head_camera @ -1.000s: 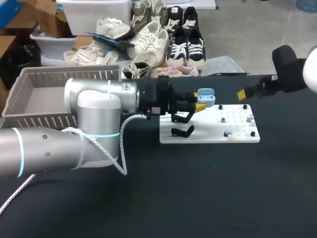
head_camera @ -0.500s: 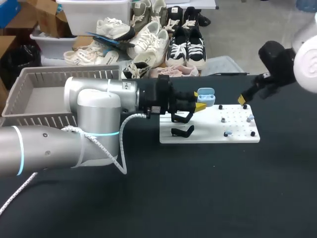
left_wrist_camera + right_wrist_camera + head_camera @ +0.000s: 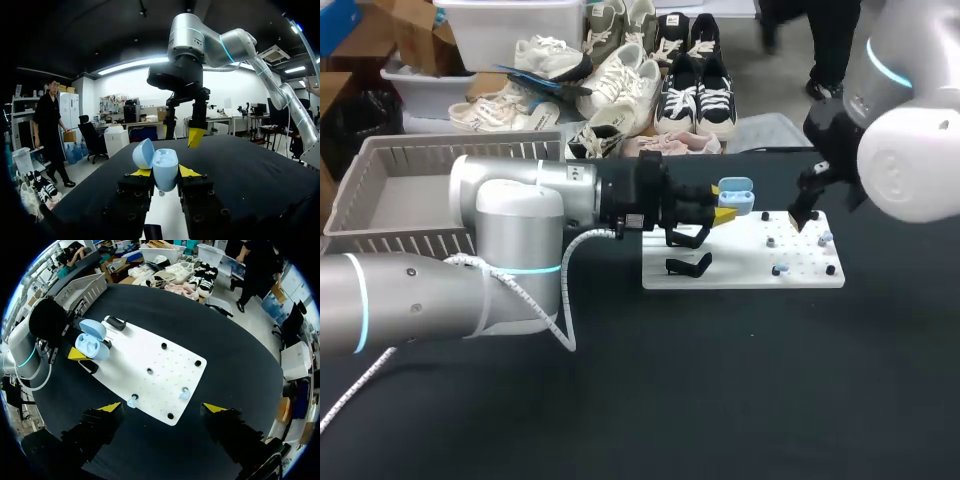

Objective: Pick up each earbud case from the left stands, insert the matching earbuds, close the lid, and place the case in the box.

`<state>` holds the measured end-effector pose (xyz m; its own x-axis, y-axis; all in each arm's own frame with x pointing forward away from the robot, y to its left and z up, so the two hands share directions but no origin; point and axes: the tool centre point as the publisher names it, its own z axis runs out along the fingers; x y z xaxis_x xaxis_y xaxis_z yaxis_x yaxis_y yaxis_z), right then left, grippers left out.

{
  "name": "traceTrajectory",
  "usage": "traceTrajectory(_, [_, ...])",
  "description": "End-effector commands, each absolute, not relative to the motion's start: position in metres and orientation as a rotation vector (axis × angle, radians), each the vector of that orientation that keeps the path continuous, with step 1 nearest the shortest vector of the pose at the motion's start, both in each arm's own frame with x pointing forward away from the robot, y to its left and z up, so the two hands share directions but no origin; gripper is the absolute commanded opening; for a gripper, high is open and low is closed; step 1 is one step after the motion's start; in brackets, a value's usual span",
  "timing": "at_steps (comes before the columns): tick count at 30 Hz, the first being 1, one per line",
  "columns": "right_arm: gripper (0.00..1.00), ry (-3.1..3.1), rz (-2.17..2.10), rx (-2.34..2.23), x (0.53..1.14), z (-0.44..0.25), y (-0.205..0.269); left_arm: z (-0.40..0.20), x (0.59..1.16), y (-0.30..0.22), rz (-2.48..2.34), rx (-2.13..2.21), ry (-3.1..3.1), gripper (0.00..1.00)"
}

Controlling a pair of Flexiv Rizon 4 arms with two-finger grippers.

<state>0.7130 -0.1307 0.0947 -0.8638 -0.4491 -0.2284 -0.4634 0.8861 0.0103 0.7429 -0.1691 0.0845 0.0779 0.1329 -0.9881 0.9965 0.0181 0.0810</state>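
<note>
**Q:** Where was the case, and how did we hold it?

**A:** We held the case just above the plate, right of centre in the head view. The left gripper pinched its body from both sides, one yellow tip on each flank. The lid stood open and tipped back, and the cavities faced the right arm. We judged this hold to be a fixture: it presented the case steady and open so that the other arm could load it.

**Q:** What was the state of the right gripper?

**A:** The right gripper was spread wide and carried nothing. It hung over the right part of the plate, fingers pointing down. Ahead of its tips lay an earbud and a second earbud, each seated on the plate and apart from the case. We judged the wide spread to be preparation for a descent on one of them.

**Q:** What remained of the task?

**A:** Neither earbud was in the case, and the lid was not yet closed. The case was well apart from the box, which sat at the upper left of the head view. A black stand on the left end of the plate, just below the left gripper, bore nothing.
</note>
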Motion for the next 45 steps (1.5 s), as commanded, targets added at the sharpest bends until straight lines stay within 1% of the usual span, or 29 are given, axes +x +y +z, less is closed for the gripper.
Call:
traceTrajectory(1, [1.0, 2.82, -0.021, -0.684, 0.717, 0.081, -0.133, 0.084, 0.743, -0.169, -1.067, 1.323, 1.253, 0.0])
traceTrajectory(8, [1.0, 2.827, -0.12, -0.703, 0.721, 0.068, -0.144, 0.084, 0.743, -0.169, -1.067, 1.323, 1.253, 0.0])
traceTrajectory(13, [1.0, 2.836, -0.096, -0.693, 0.726, 0.061, -0.153, 0.084, 0.743, -0.169, -1.067, 1.323, 1.253, 0.0])
traceTrajectory(37, [1.0, 2.888, -0.091, -0.67, 0.73, 0.029, -0.157, 0.084, 0.743, -0.169, -1.067, 1.323, 1.253, 0.0])
traceTrajectory(38, [0.96, 2.888, -0.089, -0.669, 0.731, 0.028, -0.157, 0.084, 0.743, -0.169, -1.067, 1.323, 1.253, 0.0])
traceTrajectory(39, [0.89, 2.888, -0.088, -0.668, 0.732, 0.028, -0.157, 0.084, 0.743, -0.169, -1.067, 1.323, 1.253, 0.0])
traceTrajectory(40, [0.86, 2.888, -0.086, -0.665, 0.732, 0.028, -0.157, 0.084, 0.743, -0.169, -1.067, 1.323, 1.253, 0.0])
traceTrajectory(42, [0.83, 2.886, -0.081, -0.658, 0.732, 0.029, -0.156, 0.084, 0.743, -0.169, -1.067, 1.323, 1.253, 0.0])
traceTrajectory(44, [0.75, 2.886, -0.071, -0.65, 0.733, 0.028, -0.157, 0.084, 0.743, -0.169, -1.067, 1.323, 1.253, 0.0])
traceTrajectory(45, [0.73, 2.886, -0.068, -0.649, 0.734, 0.028, -0.157, 0.084, 0.743, -0.169, -1.067, 1.323, 1.253, 0.0])
